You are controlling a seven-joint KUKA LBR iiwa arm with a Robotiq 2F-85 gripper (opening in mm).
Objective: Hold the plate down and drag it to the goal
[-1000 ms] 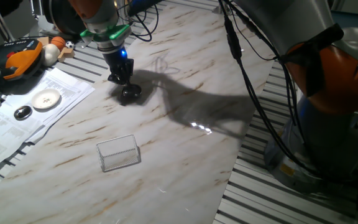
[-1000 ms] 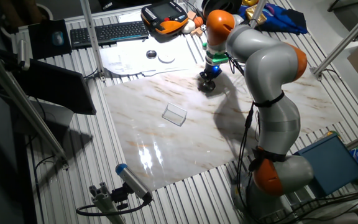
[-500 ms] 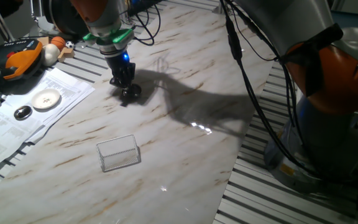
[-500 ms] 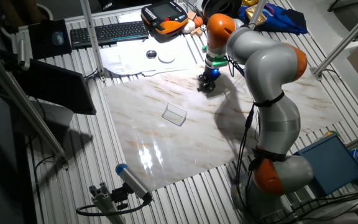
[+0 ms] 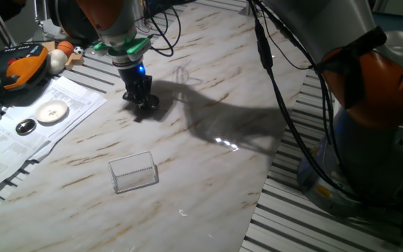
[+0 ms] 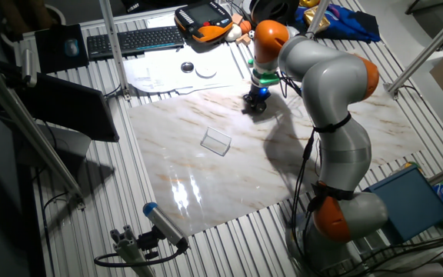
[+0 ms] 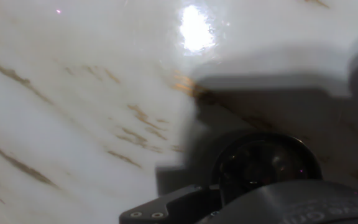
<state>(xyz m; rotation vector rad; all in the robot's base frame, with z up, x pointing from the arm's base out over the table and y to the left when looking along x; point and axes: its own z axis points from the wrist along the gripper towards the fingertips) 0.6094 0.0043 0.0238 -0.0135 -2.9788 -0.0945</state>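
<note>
The plate [image 5: 148, 103] is a small dark shiny metal dish on the marble tabletop, under the tip of my gripper [image 5: 140, 99]. The gripper stands upright over it with its jaws together, pressing on the dish's left part. In the other fixed view the gripper [image 6: 254, 105] covers most of the plate. The hand view shows the plate [image 7: 266, 160] as a dark round dish at the bottom right, partly behind the hand's dark body. The goal [image 5: 133, 172] is a see-through rectangle nearer the front of the table, well apart from the plate; it also shows in the other fixed view [image 6: 216, 141].
A white round disc [image 5: 52, 110] and a smaller dark disc [image 5: 25, 127] lie on papers at the left. An orange pendant [image 5: 21, 63] and a keyboard [image 6: 121, 42] sit beyond them. The arm's cables hang over the table's right side.
The gripper has shifted slightly and come down a little. The plate under it has barely moved. The goal has not moved.
</note>
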